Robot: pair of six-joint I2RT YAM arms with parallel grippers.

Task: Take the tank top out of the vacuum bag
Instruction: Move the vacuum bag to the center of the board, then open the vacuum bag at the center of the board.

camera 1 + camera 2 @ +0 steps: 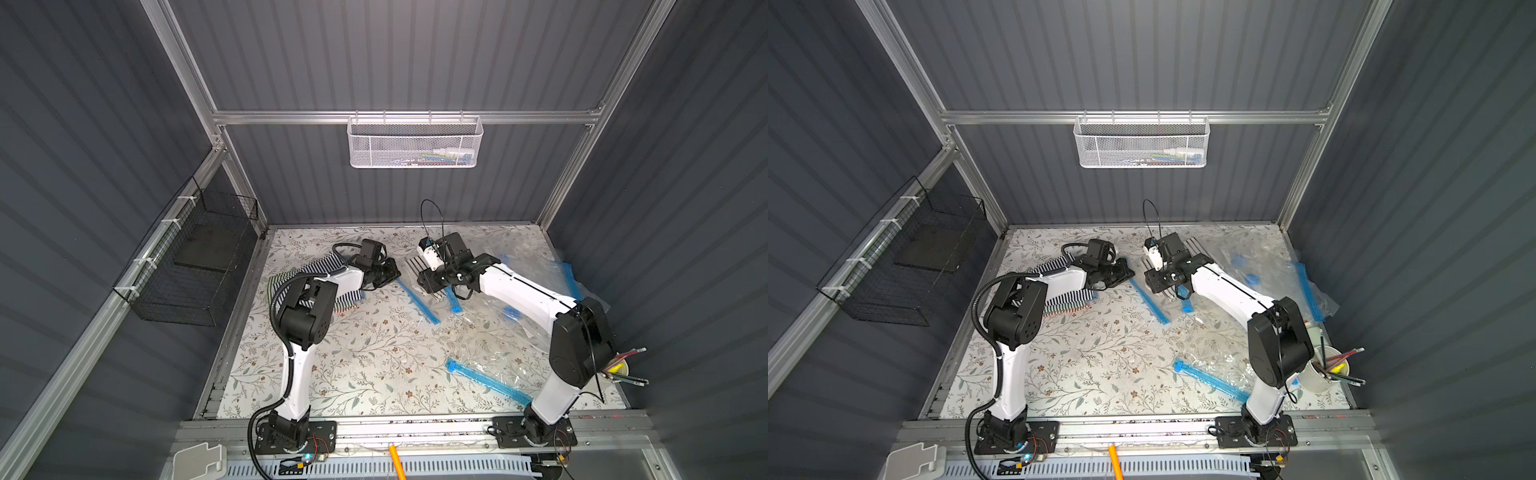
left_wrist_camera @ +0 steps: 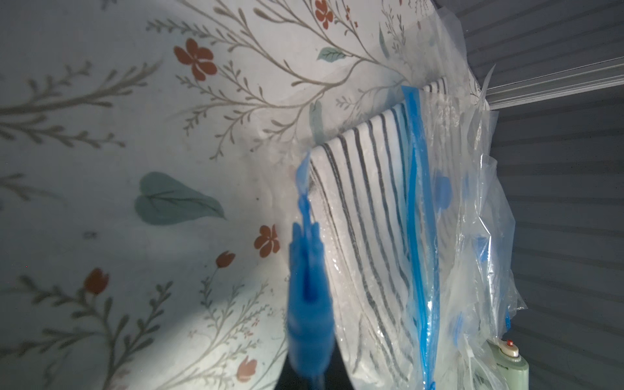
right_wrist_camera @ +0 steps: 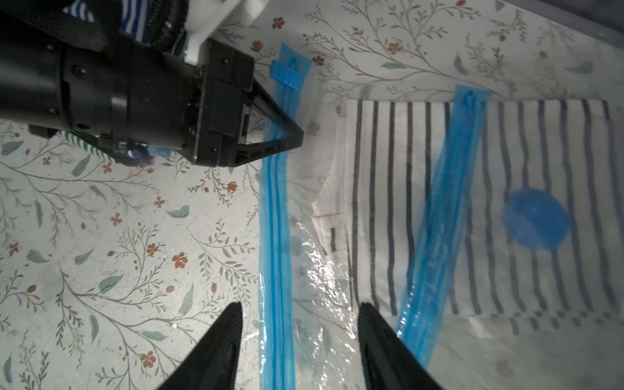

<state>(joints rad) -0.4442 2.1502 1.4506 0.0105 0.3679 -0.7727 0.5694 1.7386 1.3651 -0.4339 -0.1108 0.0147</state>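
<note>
One tank top point(image 3: 388, 189) to report: white, dark stripes. Lies flat inside the clear vacuum bag point(image 3: 317, 270), far centre of the floral bench point(image 1: 365, 353), between the two arms. Under film, with a blue round valve point(image 3: 537, 219) over it and a blue strip point(image 3: 439, 219) slanting across it. Zip strip point(image 3: 275, 236) of the bag just beside the cloth's edge, parallel to the stripes. Left hand point(image 3: 293, 135) pinched tight on that zip strip, tips together, near the blue clip point(image 3: 287, 72) at its end. Right hand point(image 3: 300, 305) spread partway, gripping nothing, fingers straddling the zip strip and film, just short of the tank top. Further out: pile of other striped clothes point(image 1: 286, 278) under the left arm, second bag point(image 1: 490, 370) at right front, crumpled bags point(image 1: 540, 266) far right, pencil cup point(image 1: 1325, 374) at the right edge.
</note>
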